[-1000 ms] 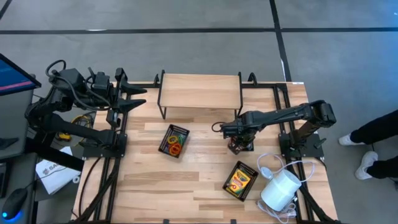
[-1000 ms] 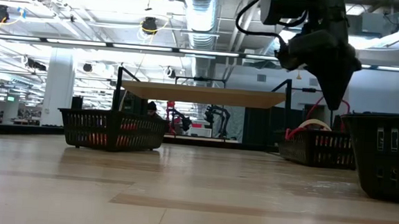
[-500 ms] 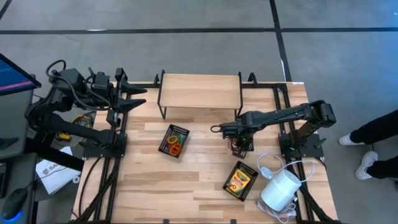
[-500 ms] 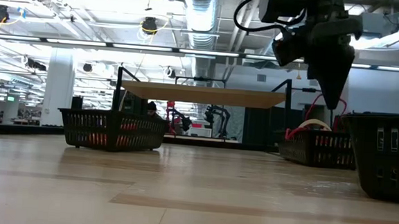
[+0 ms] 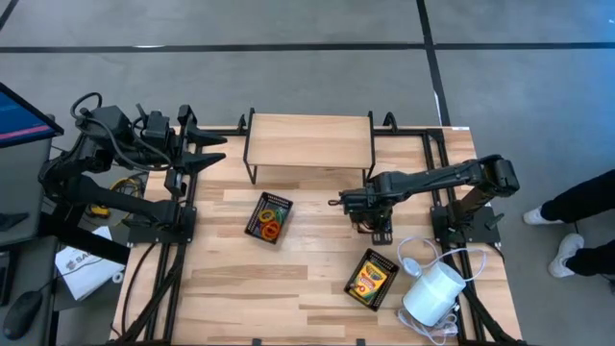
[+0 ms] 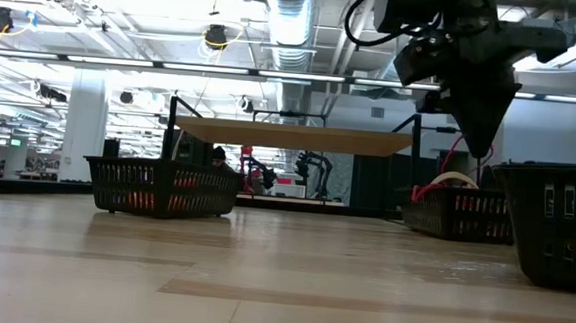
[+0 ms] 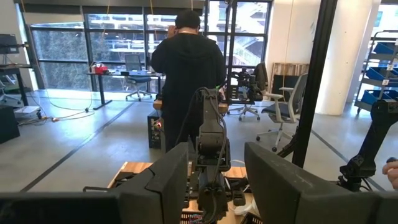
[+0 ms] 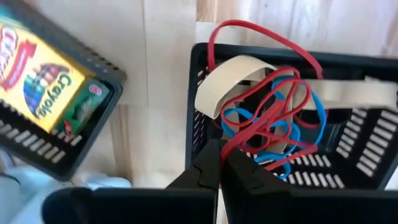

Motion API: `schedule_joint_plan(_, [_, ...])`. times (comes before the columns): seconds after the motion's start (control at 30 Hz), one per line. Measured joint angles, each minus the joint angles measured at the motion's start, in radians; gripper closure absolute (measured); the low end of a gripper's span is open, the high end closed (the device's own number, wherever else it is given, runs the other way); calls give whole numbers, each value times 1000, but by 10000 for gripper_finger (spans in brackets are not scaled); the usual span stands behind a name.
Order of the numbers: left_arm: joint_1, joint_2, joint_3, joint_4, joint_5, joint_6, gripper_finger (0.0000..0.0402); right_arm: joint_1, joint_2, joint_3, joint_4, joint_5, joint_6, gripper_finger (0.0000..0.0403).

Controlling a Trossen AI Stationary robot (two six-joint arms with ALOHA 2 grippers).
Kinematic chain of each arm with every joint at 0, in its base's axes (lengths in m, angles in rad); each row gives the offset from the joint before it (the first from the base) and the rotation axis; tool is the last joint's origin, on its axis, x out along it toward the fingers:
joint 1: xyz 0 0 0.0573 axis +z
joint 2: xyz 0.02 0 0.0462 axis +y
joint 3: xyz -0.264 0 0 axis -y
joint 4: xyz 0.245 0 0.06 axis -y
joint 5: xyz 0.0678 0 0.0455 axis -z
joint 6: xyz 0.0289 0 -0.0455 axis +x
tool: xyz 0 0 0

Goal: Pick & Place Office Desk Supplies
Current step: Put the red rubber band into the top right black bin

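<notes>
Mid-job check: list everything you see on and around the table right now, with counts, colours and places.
Black mesh trays: three; one centre-left, one under the right gripper, one front right.
Coloured elastic loops: several; red, blue and a wide cream one in the tray under the right gripper; orange, red, yellow ones in the centre-left tray.
Yellow-and-green crayon box: one, in the front-right tray.
Wooden shelf: one, table's back.
White cylinder with cord: one, front-right corner.
Person: one, beyond the table.
Left gripper: parked back left.
Right gripper: shut on a red loop.
</notes>
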Motion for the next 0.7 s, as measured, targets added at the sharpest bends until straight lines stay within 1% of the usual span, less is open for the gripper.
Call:
schedule_joint_plan(0.13, [0, 1, 0, 0, 0, 0, 248, 0, 0, 0, 1, 3, -63, 403])
schedule_joint_plan(0.33, [0, 2, 0, 0, 0, 0, 248, -19, 0, 0, 28, 6, -65, 403])
schedule_joint_plan(0.7, [0, 2, 0, 0, 1, -15, 248, -90, 9, -2, 71, 6, -64, 403])
